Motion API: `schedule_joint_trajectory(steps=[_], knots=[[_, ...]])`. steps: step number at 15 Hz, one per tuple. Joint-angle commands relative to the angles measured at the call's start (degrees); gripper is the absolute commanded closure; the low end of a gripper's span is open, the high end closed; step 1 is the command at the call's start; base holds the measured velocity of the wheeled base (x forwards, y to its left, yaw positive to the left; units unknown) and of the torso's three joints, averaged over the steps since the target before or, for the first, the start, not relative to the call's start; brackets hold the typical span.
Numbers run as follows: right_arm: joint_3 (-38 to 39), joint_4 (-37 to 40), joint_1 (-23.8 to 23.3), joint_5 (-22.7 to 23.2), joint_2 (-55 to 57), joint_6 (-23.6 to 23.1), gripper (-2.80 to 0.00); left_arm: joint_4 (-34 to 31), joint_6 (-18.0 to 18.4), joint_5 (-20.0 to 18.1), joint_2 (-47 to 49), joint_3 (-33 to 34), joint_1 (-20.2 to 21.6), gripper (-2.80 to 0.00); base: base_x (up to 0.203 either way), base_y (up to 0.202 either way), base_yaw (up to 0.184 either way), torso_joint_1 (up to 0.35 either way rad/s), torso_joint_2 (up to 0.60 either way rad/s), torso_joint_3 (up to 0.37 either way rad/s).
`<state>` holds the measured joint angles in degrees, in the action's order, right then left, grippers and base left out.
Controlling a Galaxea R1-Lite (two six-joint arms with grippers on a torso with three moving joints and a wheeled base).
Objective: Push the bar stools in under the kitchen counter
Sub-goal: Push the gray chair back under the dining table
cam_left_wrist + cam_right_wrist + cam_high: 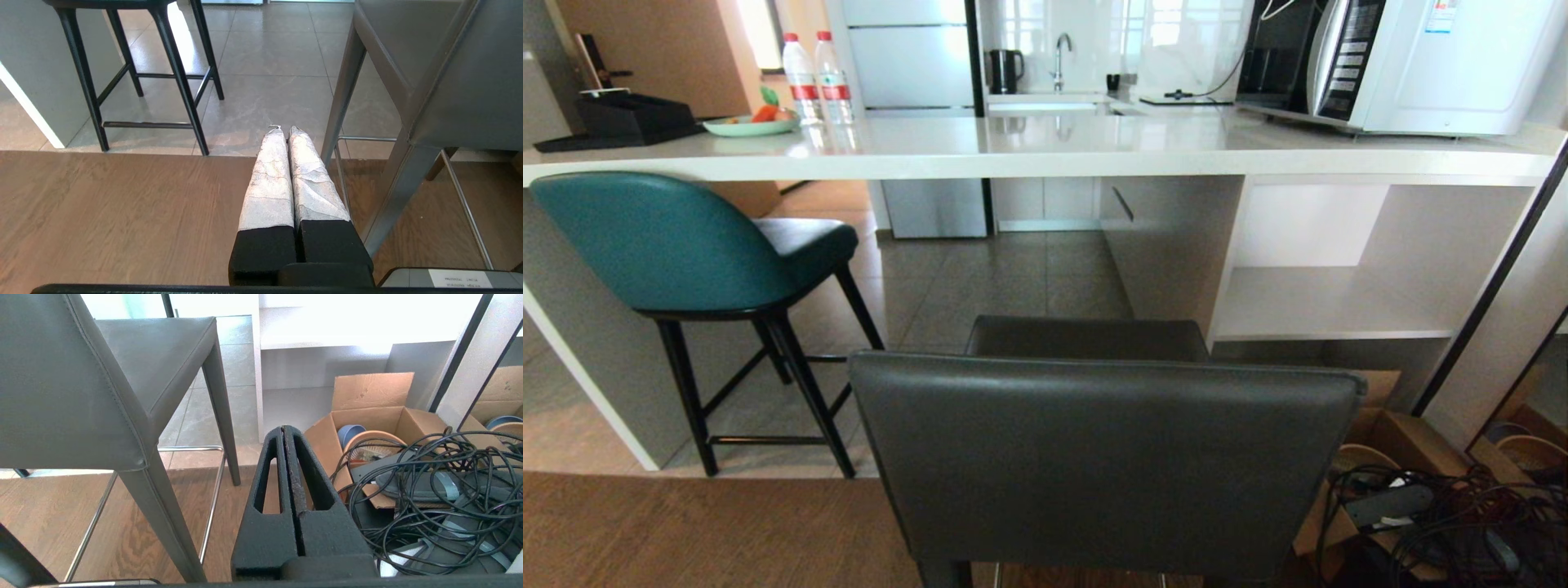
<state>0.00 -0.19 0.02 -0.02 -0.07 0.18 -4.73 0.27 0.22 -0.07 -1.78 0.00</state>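
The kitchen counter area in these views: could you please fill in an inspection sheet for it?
Surface: kitchen counter holds microwave, two bottles, plate.
Job's things: teal stool seat partly under counter; grey stool stands out from it.
Clutter: open cardboard box of bowls.
Grippers: left gripper and right gripper shut, empty, flanking grey stool.
Cables: black tangle on floor.
Surroundings: sink, kettle behind.

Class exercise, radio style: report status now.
Left gripper and right gripper shut, empty, flanking grey stool. Grey stool short of counter; teal stool partly under. Cable tangle rightward.
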Motion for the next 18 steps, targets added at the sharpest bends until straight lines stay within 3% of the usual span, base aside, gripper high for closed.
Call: schedule_joint_trajectory(steps=[1,3,6,8,9,11,13,15,18], knots=[[0.3,0.0,0.1,0.1,0.1,-0.1,0.0,0.0,0.0,0.1,0.1,0.0,0.0,0.0,0.0,0.0,0.0,0.0,0.0,0.0],[0.3,-0.2,0.0,0.7,0.1,-1.3,0.0,0.0,0.3,-0.3,0.0,0.0,0.0,0.0,0.0,0.0,0.0,0.0,0.0,0.0],[-0.3,0.0,0.1,2.5,1.6,-5.4,0.0,-0.2,5.8,-2.5,0.0,-0.2,0.0,0.0,0.0,0.0,0.0,0.0,0.0,0.0],[-4.6,0.1,0.1,4.6,4.2,-3.1,0.0,0.0,6.9,-2.9,0.2,-0.4,0.1,0.0,0.0,0.0,0.0,0.0,0.0,0.0],[-7.1,0.1,0.1,5.2,6.7,-0.9,0.0,0.0,6.2,-3.3,0.4,-1.5,0.1,0.0,0.0,0.0,0.0,0.0,0.0,0.0],[-11.3,-0.1,0.3,6.7,11.6,1.2,0.0,-0.5,1.5,-7.0,4.1,-8.4,0.2,0.0,0.0,0.0,0.0,0.0,0.0,0.0],[-13.7,-0.3,0.4,13.4,15.4,1.6,0.0,0.7,-1.0,-10.3,13.8,-13.0,0.3,0.0,0.0,0.0,0.0,0.0,0.0,0.0],[-15.2,-2.1,0.4,15.5,22.3,2.4,0.0,7.2,-1.8,-14.2,25.6,-14.6,0.2,0.0,0.0,0.0,0.0,0.0,0.0,0.0],[-16.9,-12.1,0.4,16.3,38.0,4.2,0.0,23.7,-2.4,-17.9,46.7,-15.5,-0.2,0.0,0.0,0.0,0.0,0.0,0.0,0.0]])
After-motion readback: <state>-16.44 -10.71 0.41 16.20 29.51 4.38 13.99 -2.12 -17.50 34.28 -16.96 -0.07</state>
